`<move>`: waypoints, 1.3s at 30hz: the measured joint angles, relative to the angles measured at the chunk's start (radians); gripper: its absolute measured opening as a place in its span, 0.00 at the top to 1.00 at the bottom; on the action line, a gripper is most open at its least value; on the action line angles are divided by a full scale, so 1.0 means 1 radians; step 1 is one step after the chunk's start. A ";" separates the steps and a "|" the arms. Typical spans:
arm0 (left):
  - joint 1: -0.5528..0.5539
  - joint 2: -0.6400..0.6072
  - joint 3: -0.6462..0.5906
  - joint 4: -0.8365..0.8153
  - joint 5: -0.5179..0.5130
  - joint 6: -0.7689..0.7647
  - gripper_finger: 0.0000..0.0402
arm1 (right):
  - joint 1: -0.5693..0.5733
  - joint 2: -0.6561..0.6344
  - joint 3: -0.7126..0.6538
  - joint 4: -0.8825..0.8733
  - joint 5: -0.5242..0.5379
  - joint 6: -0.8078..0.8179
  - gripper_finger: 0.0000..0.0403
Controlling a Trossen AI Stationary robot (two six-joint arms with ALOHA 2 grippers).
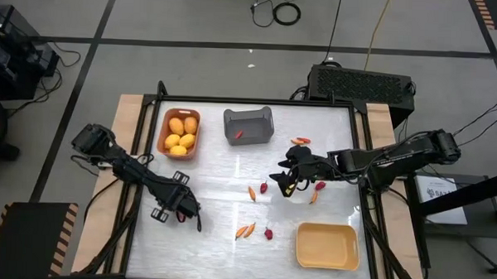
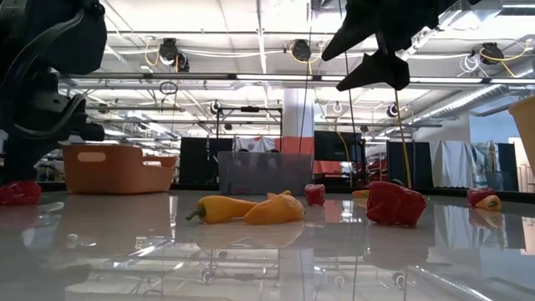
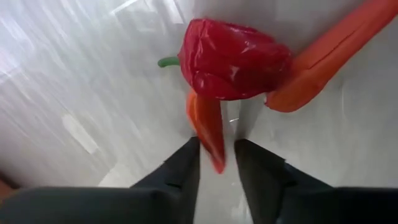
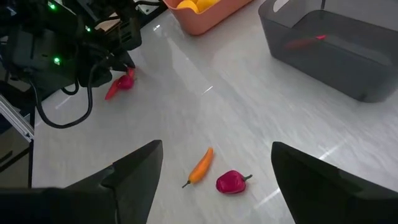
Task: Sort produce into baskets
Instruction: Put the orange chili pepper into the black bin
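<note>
My left gripper is low over the table's near left. Its fingers stand narrowly apart on either side of the tip of a slim orange-red pepper. This pepper lies under a red pepper, next to an orange one. My right gripper is open, empty and raised over the table's middle, above an orange pepper and a red piece. The orange-brown bin holds yellow fruits. The dark grey bin holds one red piece. The pale yellow bin stands near right. My left gripper comes at the slim pepper's tip along its length, one finger close against it and table showing beside the other finger. I cannot tell whether the fingers touch it. The pepper lies on the table.
Loose produce lies on the table: two orange peppers and a red piece near the front middle. More pieces lie by the right arm and at the back. The left arm also shows in the right wrist view.
</note>
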 joint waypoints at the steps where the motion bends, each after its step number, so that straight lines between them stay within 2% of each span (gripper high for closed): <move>1: 0.000 0.000 0.000 0.002 0.000 -0.001 0.79 | 0.000 0.000 0.000 0.000 0.000 0.000 0.27; 7: 0.001 0.001 0.010 0.001 0.007 -0.020 0.97 | 0.000 0.000 0.000 0.000 0.000 0.000 0.27; 11: 0.002 0.001 0.030 -0.005 -0.012 -0.063 0.97 | 0.000 0.000 0.000 0.000 0.000 0.008 0.27; 18: 0.061 -0.035 0.068 -0.054 -0.156 -0.140 0.96 | 0.001 0.000 0.000 0.000 -0.023 0.026 0.27; 23: 0.164 -0.058 0.137 -0.056 -0.256 -0.123 0.96 | 0.001 -0.001 0.000 -0.004 -0.067 0.053 0.27; 28: 0.287 -0.059 0.263 0.030 -0.277 -0.011 0.96 | 0.001 -0.001 0.000 -0.006 -0.079 0.097 0.27; 34: 0.455 -0.060 0.396 0.232 -0.272 0.079 0.96 | 0.001 -0.001 0.000 -0.005 -0.080 0.148 0.27; 39: 0.628 -0.060 0.437 0.388 -0.159 0.095 0.96 | 0.001 -0.001 0.000 -0.012 -0.079 0.192 0.27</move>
